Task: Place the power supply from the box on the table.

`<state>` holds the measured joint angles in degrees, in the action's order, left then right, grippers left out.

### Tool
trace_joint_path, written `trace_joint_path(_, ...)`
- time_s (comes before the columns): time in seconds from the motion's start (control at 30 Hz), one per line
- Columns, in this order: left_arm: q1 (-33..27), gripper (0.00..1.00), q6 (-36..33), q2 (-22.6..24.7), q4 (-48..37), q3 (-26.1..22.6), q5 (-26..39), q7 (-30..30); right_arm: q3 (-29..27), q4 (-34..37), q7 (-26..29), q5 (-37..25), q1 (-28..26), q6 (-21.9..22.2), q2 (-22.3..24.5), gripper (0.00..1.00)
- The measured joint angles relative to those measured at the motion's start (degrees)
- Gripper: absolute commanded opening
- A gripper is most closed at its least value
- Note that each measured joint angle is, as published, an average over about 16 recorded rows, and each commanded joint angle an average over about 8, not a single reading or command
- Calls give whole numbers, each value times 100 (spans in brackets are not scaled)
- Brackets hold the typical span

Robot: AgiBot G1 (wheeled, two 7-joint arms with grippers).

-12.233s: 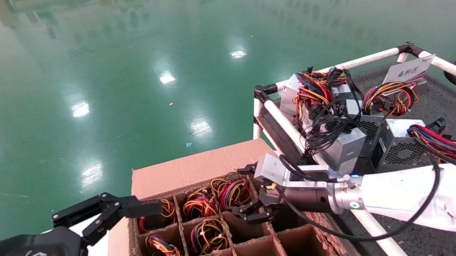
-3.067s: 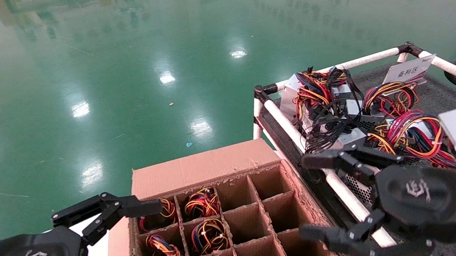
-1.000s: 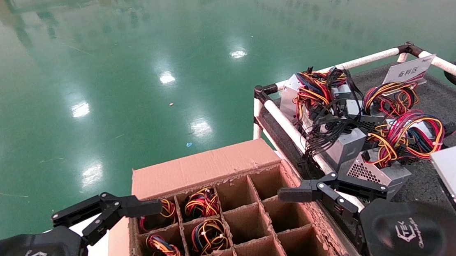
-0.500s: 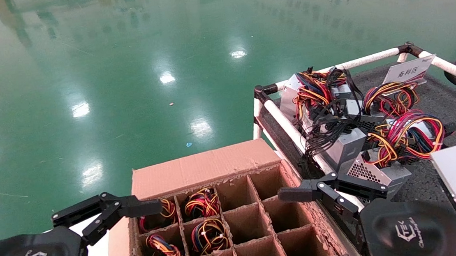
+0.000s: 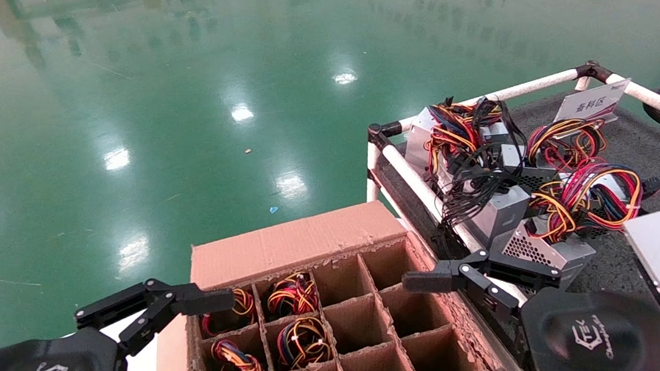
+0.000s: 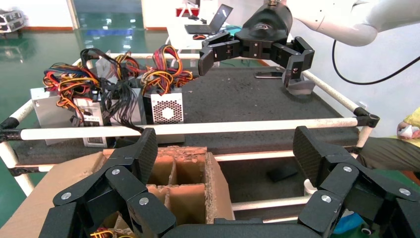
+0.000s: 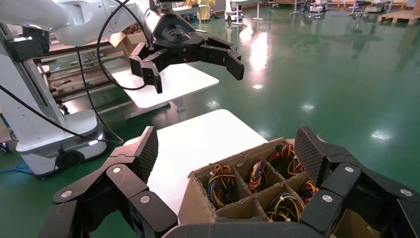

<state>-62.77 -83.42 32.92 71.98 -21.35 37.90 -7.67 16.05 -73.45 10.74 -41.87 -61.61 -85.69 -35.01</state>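
Note:
The power supply (image 5: 541,244), silver with a perforated vent face (image 6: 167,108), lies on the table (image 5: 649,151) just inside the white near rail. Its pink-red, yellow and blue wire bundle (image 5: 599,195) loops on top. My right gripper (image 7: 228,148) is open and holds nothing. It hangs over the box (image 5: 287,243) at its right edge, with one finger (image 5: 433,277) showing in the head view. My left gripper (image 6: 225,148) is open and parked at the box's left side, its upper finger (image 5: 197,302) over the corner cell.
Other power supplies with tangled cables (image 5: 471,155) crowd the table's near-left corner, and a white sign (image 5: 592,104) stands behind them. Several box cells hold wire bundles (image 5: 299,340); the right-hand cells (image 5: 385,264) are bare. A white tabletop (image 7: 198,144) lies left of the box.
The right gripper took the power supply out of the box, carried it over the rail, let it go on the table and drew back open. Nothing has moved in the last second.

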Motion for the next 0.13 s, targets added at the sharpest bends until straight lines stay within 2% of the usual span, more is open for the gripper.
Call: trace_joint_path(0.13,0,100,0,0,0,0,0,0,0,0,0,0,0,0,0,100)
